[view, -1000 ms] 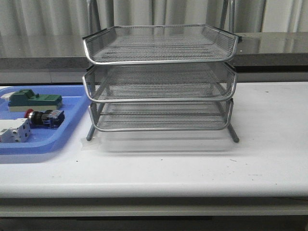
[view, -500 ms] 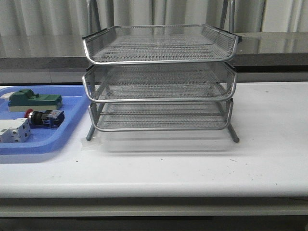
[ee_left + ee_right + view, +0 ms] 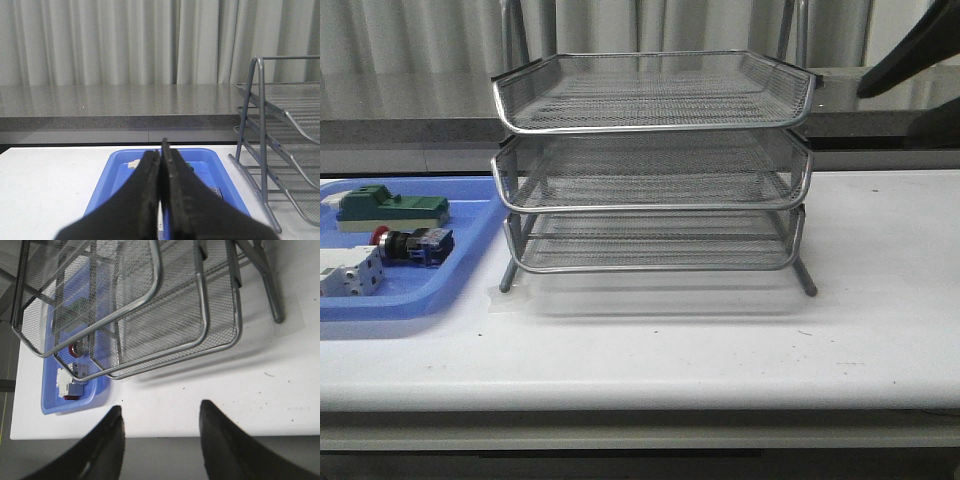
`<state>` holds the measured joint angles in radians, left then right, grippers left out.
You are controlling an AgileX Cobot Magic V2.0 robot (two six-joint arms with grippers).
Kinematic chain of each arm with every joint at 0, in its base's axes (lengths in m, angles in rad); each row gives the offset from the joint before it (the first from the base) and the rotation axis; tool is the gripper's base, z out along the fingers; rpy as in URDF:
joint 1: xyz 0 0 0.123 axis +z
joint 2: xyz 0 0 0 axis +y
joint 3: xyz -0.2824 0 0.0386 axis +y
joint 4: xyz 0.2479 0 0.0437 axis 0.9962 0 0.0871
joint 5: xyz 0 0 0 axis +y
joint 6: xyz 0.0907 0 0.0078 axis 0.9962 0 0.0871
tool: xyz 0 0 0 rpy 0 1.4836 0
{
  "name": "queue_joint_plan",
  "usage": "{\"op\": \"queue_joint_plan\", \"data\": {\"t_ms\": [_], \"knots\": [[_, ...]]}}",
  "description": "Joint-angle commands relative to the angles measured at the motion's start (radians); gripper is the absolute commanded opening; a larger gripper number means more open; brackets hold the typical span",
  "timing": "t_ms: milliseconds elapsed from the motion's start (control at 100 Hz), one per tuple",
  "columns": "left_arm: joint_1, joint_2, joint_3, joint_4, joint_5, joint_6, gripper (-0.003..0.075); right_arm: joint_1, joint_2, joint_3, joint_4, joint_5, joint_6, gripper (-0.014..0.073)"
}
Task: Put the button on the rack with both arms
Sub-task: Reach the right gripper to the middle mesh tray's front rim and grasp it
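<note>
Front view: the rack [image 3: 653, 165] stands mid-table, three mesh trays stacked, all of them bare as far as the mesh shows. To its left lies the blue tray [image 3: 460, 290], holding a green part [image 3: 392, 208], a white part [image 3: 350, 272] and the button [image 3: 412, 244], which lies on its side between those two, red cap pointing away from the rack. A dark piece of the right arm [image 3: 918, 48] shows at the upper right corner, high above the table and well apart from the rack; judged, it is only starting toward its work. Only the right gripper's tip shows here.

Left wrist view: the left gripper [image 3: 161, 187] has its fingers [image 3: 145, 195] pressed together with nothing between them. It hangs over the near end of the blue tray and hides most of the contents, the button included. Judged, it must open before any pick.

Right wrist view: the right gripper [image 3: 159, 440] is spread wide and empty, looking down on the rack from above. The button's red cap [image 3: 76, 349] is faintly visible through the mesh.
</note>
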<state>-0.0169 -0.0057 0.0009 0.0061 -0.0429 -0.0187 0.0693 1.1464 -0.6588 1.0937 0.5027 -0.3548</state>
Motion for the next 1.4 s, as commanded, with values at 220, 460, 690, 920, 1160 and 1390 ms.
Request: {"op": "queue_joint_plan", "data": {"t_ms": [220, 460, 690, 920, 1160, 1390], "knots": [[0.003, -0.031, 0.048, -0.006, -0.074, -0.008, -0.002, -0.001, 0.222, -0.06, 0.358, -0.064, -0.349, 0.0381], [0.003, -0.031, 0.048, -0.006, -0.074, -0.008, -0.002, 0.0, 0.367, -0.141, 0.498, 0.012, -0.497, 0.0381], [0.003, -0.031, 0.048, -0.006, -0.074, -0.008, -0.002, 0.0, 0.472, -0.22, 0.504, 0.057, -0.501, 0.0381], [0.003, -0.031, 0.048, -0.006, -0.074, -0.008, -0.002, 0.002, 0.521, -0.249, 0.511, 0.088, -0.502, 0.0375], [0.003, -0.031, 0.048, -0.006, -0.074, -0.008, -0.002, 0.002, 0.522, -0.247, 0.509, 0.09, -0.503, 0.0119], [0.003, -0.031, 0.048, -0.006, -0.074, -0.008, -0.002, 0.002, 0.522, -0.236, 0.457, 0.122, -0.503, 0.0001]]}}
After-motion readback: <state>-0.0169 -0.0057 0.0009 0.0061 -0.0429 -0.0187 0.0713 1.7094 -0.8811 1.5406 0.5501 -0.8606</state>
